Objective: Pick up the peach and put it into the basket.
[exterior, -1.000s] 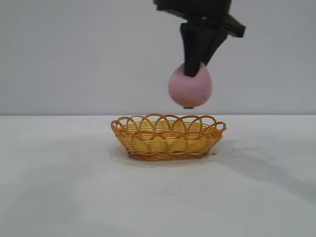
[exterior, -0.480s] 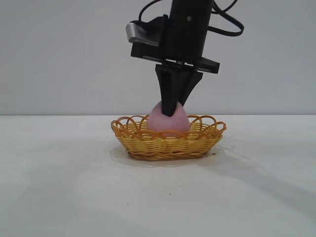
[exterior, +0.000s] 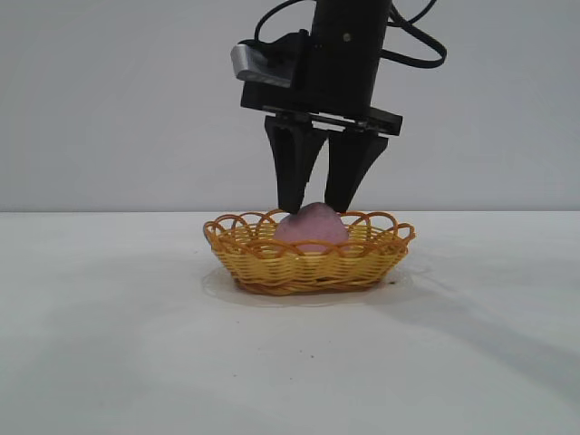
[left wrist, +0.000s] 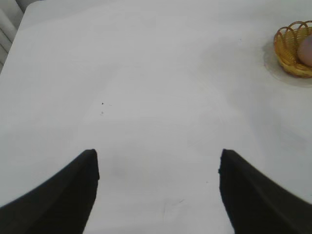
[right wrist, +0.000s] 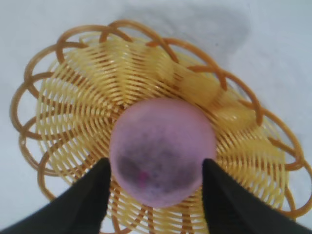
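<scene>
The dusty-pink peach [exterior: 311, 227] lies inside the yellow-orange wicker basket [exterior: 243, 256] at the middle of the white table. My right gripper [exterior: 314, 207] hangs straight above it, open, its two black fingertips spread just over the top of the peach. In the right wrist view the peach [right wrist: 162, 148] rests on the basket's woven floor [right wrist: 73, 97], with my right gripper [right wrist: 156, 165] straddling it, a finger on each side. My left gripper [left wrist: 157, 158] is open over bare table, holding nothing. From there the basket [left wrist: 287, 48] and the peach [left wrist: 307, 51] show far off.
The white table [exterior: 109, 344] spreads flat around the basket on all sides, with a plain grey wall behind it. The left arm does not show in the exterior view.
The right arm came down with the peach from above the basket into it. Its fingers then spread apart, and the peach settled lower in the basket.
</scene>
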{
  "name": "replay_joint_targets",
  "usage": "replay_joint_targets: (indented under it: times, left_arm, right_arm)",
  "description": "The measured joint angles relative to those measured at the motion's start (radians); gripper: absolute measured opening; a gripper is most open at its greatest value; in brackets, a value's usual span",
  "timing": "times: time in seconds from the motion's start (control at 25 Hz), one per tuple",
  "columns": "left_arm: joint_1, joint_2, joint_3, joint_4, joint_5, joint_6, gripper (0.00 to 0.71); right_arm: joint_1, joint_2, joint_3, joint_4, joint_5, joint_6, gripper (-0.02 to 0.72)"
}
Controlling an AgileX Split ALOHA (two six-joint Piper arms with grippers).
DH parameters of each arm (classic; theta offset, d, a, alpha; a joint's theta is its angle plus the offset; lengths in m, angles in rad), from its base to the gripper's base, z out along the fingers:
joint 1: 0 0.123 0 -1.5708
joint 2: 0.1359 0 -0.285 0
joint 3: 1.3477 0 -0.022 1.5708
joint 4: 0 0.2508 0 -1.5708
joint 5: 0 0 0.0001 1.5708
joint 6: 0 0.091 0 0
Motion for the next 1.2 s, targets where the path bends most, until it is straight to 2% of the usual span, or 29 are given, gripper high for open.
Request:
replay_joint_targets:
  times: [0.04, 0.08, 0.2, 0.32, 0.8, 1.04, 1.2]
  left_arm:
    - [0.0, 0.0, 0.0, 0.0, 0.0, 0.0, 0.463]
    - [0.0, 0.0, 0.0, 0.0, 0.0, 0.0, 0.463]
    - [0.0, 0.0, 0.0, 0.0, 0.0, 0.0, 0.463]
    - [0.0, 0.0, 0.0, 0.0, 0.0, 0.0, 0.463]
    - [0.0, 0.0, 0.0, 0.0, 0.0, 0.0, 0.463]
    - [0.0, 0.0, 0.0, 0.0, 0.0, 0.0, 0.463]
    - [0.0, 0.0, 0.0, 0.0, 0.0, 0.0, 0.463]
  right_arm:
    - [0.0, 0.0, -0.001, -0.01, 0.008, 0.005, 0.389]
    - [0.0, 0.0, -0.005, -0.023, 0.016, 0.019, 0.43]
    - [-0.002, 0.0, -0.033, -0.077, 0.023, 0.058, 0.414]
    - [-0.031, 0.0, -0.067, -0.097, 0.025, 0.077, 0.414]
    - [-0.289, 0.0, -0.1, -0.118, 0.027, 0.104, 0.414]
    - [-0.419, 0.0, -0.1, -0.12, 0.02, 0.18, 0.414]
    - [-0.487, 0.0, -0.1, -0.125, 0.069, 0.184, 0.414]
